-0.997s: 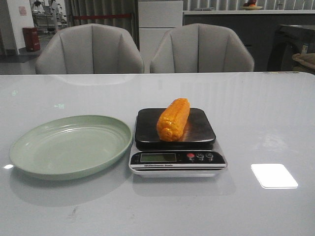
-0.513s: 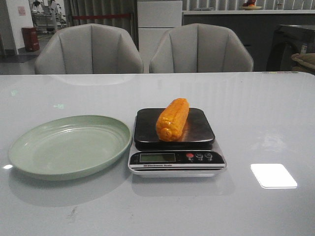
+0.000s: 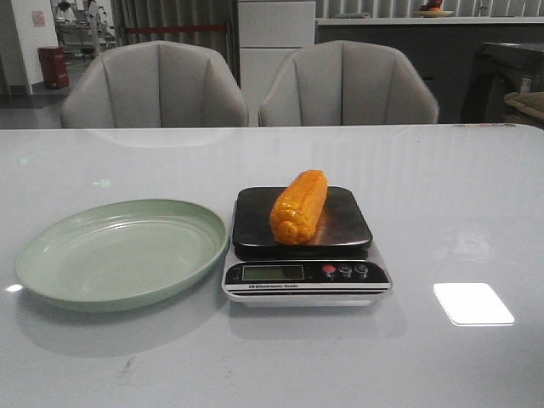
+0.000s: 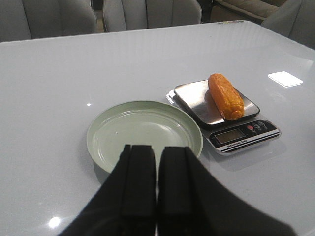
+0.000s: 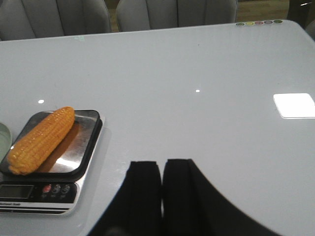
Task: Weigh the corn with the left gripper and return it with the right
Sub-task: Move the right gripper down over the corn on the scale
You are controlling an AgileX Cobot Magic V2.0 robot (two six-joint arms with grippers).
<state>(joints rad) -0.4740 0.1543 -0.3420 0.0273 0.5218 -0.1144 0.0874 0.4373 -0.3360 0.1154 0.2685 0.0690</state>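
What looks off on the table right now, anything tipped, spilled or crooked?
Nothing stands out. The corn lies whole on the scale platform, angled slightly across it but fully supported. The plate sits flat beside the scale, with nothing on it. Both the left gripper and the right gripper are slightly open, clear of everything.

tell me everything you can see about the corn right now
The corn is a single husk-free cob, orange-yellow, with neat rows of kernels and a slightly glossy surface. It lies on its side on the dark, shiny platform of the scale, its blunt end toward the display and its narrower end pointing away across the table. Only the platform touches it. The pale green plate sits apart to its left.
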